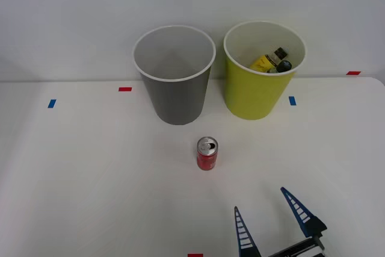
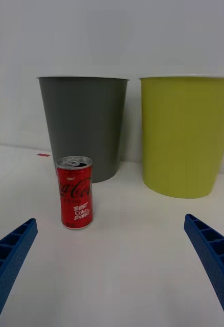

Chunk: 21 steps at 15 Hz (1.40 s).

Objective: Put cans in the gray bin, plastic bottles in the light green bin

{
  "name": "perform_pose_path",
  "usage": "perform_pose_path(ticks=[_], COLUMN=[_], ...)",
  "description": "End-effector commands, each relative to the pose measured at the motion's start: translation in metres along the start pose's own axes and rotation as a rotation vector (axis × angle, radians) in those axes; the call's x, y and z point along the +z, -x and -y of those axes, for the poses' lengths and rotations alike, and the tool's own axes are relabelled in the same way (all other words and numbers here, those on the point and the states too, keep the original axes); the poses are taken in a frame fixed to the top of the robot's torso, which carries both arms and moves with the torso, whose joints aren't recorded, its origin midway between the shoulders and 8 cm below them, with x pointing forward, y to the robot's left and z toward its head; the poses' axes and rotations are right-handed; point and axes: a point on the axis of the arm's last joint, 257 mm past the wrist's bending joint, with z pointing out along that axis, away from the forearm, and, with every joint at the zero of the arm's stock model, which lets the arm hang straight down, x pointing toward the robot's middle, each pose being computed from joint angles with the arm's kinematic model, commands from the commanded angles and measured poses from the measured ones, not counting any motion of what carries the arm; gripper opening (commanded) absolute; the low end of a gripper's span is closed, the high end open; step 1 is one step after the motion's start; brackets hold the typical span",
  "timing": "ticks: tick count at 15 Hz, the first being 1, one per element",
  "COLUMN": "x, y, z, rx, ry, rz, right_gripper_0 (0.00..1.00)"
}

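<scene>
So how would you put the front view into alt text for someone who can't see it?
A small red can stands upright on a white table, in front of a gray bin and a light green bin holding plastic bottles. The robot's open right gripper is nearer the camera, apart from the can.

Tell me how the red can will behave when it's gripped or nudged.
The red can is opened at its tab, so it is probably light or empty, and easily dented by firm jaws. Standing upright and narrow on the smooth white table, it may tip and then roll if pushed high.
</scene>
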Motion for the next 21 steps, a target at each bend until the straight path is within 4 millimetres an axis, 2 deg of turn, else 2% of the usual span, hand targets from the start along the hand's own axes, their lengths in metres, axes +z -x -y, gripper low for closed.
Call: perform_pose_path(ticks=[1,6,12,19,21], x=[0.030,0.066,0.094,0.148,0.156], y=[-0.008,-0.013,-0.016,-0.035,-0.042], z=[-0.009,-0.019,-0.027,-0.034,-0.034], rx=[0.015,0.063,0.077,0.052,0.036], ry=[0.046,0.085,0.104,0.096,0.100], rz=[-0.028,-0.058,-0.081,-0.064,-0.070], right_gripper_0=[1.00,1.00,1.00,1.00,1.00])
